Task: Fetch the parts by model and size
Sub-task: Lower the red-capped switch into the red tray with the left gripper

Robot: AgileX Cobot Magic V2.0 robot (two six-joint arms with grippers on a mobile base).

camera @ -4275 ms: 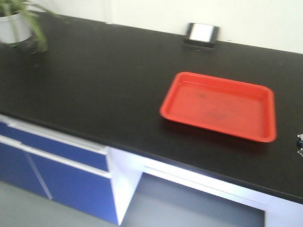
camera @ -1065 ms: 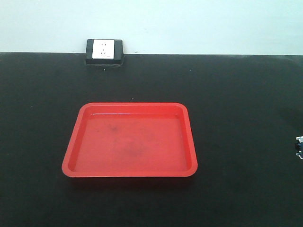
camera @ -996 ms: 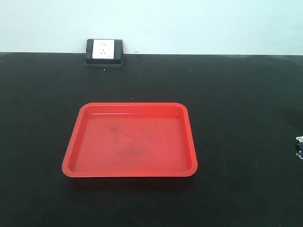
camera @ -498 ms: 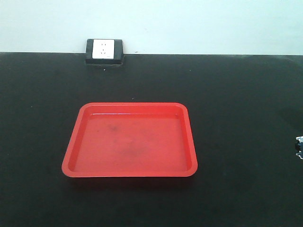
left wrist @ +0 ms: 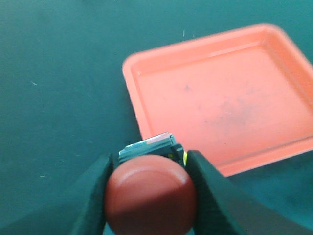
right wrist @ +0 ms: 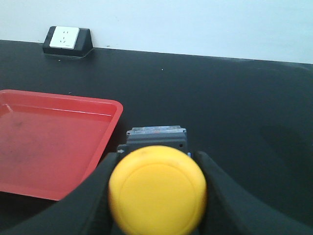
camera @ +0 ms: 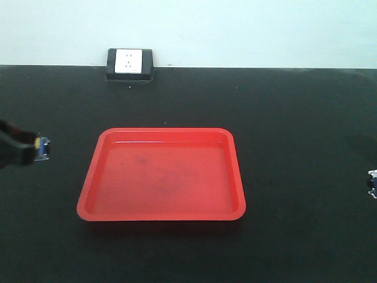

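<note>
Red mushroom-capped push-button switch was pinched between the fingers of the left gripper and held over the black countertop, just left of the red tray. The yellow push-button switch was clamped likewise in the right gripper, to the tray's right. Compared with 0.5 s before, the left gripper had been brought into the front view at its left edge, while the tray was unmoved. Both caps were smooth, rounded plastic on dark blocky bases. The tray was shallow and round-cornered, with a raised rim and a scuffed floor.
</note>
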